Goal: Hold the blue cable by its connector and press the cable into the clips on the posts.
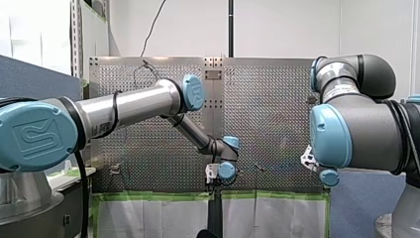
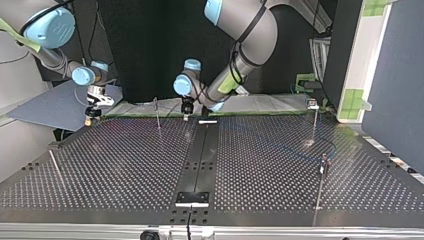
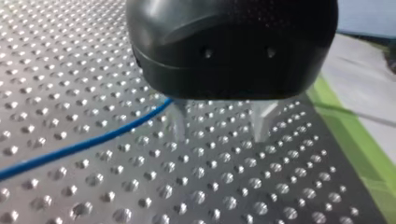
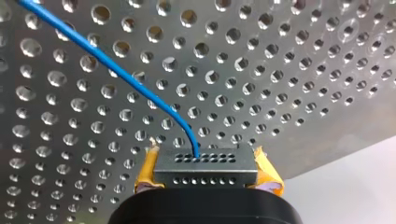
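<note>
Two grippers: my right gripper (image 4: 206, 163) is closed, with its yellow pads clamped on the connector (image 4: 205, 176). My left gripper (image 3: 220, 137) has its metal fingers (image 3: 179, 125) spread apart with nothing between them.
Blue cable (image 4: 116, 72): it leaves the connector's face, bends, and runs away over the table (image 2: 125, 170) ahead of my right gripper. It also passes just beside one of my left fingers. I cannot tell whether it sits in any clip.
Around me: in the top view, thin posts stand at 11 o'clock (image 2: 157, 114), at 2 o'clock (image 2: 314, 122) with a clip (image 2: 313, 105) on its top, and at 3 o'clock (image 2: 321, 172). The 11 o'clock post is between my two grippers.
Edges: in the top view my right gripper is at 10 o'clock by the table's far corner and my left is at 12 o'clock by the far edge. Green tape (image 3: 355, 135) lines that edge beside my left gripper.
Open room: the middle of the table around the dark centre strip (image 2: 200, 155).
</note>
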Motion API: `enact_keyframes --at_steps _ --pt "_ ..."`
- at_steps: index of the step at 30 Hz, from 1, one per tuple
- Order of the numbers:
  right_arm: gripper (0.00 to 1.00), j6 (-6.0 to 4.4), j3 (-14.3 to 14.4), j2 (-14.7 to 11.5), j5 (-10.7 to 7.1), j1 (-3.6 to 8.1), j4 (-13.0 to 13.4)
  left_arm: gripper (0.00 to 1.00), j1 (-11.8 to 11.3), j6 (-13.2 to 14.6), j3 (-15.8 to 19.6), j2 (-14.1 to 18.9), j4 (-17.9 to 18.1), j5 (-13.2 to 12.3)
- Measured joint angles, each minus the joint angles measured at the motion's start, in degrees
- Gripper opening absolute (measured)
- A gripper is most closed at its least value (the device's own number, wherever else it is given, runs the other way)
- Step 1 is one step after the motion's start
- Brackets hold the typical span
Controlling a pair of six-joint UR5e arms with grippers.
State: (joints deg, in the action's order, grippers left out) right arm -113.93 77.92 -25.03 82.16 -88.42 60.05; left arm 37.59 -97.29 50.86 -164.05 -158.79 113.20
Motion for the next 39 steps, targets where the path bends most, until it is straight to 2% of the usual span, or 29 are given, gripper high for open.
enact_keyframes --at_steps 3,8,13,24,30,39 --pt "0.0 0.05 0.0 0.01 -0.04 -0.19 0.0 1.0 0.26 0.84 0.56 0.58 0.05 -1.14" --pt "0.0 0.09 0.0 0.02 -0.06 -0.5 -0.02 1.0 1.07 0.12 0.4 1.26 -0.4 -3.3" --pt "0.0 0.2 -0.01 0.02 -0.06 -0.7 -0.36 1.0 2.29 0.93 -0.42 1.4 -2.63 -5.97" --pt "0.0 1.01 0.0 0.07 -0.06 -1.24 -1.06 1.0 4.02 4.45 1.2 1.52 -8.17 -11.56" --pt "0.0 1.12 0.0 0.08 -0.06 -1.48 -1.22 1.0 4.48 4.81 1.81 2.42 -9.65 -14.35" --pt "0.0 1.15 0.0 0.08 -0.06 -1.7 -1.41 1.0 4.85 4.75 1.82 3.57 -9.36 -13.26"
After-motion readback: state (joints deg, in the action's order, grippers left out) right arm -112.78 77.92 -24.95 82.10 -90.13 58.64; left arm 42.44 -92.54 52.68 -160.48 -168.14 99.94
